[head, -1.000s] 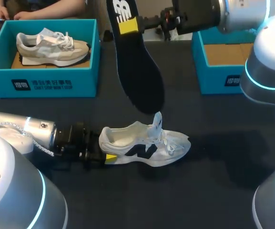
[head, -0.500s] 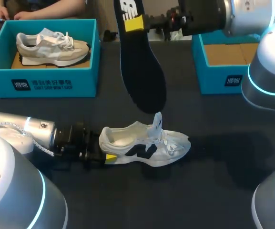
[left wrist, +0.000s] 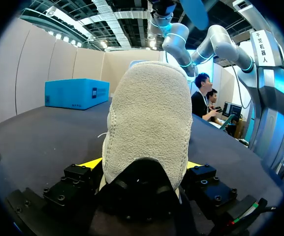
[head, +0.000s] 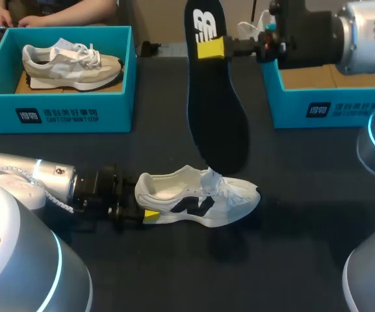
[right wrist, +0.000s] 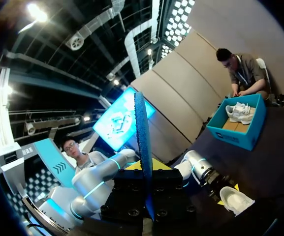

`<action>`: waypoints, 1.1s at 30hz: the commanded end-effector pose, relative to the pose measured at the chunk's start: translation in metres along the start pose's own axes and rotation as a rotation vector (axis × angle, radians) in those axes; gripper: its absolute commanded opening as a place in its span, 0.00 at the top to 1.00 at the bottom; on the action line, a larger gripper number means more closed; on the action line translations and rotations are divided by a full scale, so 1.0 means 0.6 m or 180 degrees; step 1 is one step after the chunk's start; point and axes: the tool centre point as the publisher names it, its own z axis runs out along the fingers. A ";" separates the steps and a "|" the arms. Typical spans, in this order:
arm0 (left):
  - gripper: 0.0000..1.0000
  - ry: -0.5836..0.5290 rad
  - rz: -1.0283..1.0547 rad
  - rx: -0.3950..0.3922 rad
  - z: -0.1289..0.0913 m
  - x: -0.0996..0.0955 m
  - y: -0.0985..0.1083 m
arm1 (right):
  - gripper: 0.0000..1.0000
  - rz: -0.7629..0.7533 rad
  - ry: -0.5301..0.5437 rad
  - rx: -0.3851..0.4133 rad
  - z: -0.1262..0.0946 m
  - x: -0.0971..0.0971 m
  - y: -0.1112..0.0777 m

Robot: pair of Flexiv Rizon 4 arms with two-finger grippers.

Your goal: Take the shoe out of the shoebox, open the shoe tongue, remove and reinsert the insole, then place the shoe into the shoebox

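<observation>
The shoe (head: pixel 197 198), white with a dark side mark, stands upright on its sole on the dark table (head: pixel 291 260), out of both boxes. Its heel points toward my left arm and its toe toward my right side. The left gripper (head: pixel 145 214) lies low at the shoe's heel, and its fingers press the heel from both sides, a yellow tip showing on each flank in the left wrist view.

Above the shoe hangs the black insole (head: pixel 214 104), nearly vertical. Its heel end, which bears a white mark, is uppermost, and its toe end is down over the shoe's tongue. Whether insole and tongue touch cannot be told. The right gripper (head: pixel 211 49) comes in high above the shoe from my right and pinches the insole near its upper end. One yellow tip lies flat on the insole's face, and in the right wrist view the insole stands edge-on between the fingers.

Beyond the shoe's heel side, well apart, sits a teal box (head: pixel 64 110) holding a beige shoe (head: pixel 70 64). Beyond the shoe's toe side sits another teal box (head: pixel 330 107) with brown card showing inside.
</observation>
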 end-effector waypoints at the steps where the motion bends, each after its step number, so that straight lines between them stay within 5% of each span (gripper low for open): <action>1: 1.00 0.0002 -0.0004 -0.0011 0.000 0.000 0.001 | 1.00 -0.0002 -0.0025 -0.0081 -0.009 0.013 -0.022; 17: 1.00 0.0002 -0.0004 -0.0011 0.000 0.000 0.001 | 1.00 0.0149 0.0015 -0.0192 0.006 0.056 -0.083; 33: 1.00 0.0002 -0.0004 -0.0011 0.000 0.000 0.001 | 1.00 0.0203 -0.0027 -0.0124 0.002 0.099 -0.092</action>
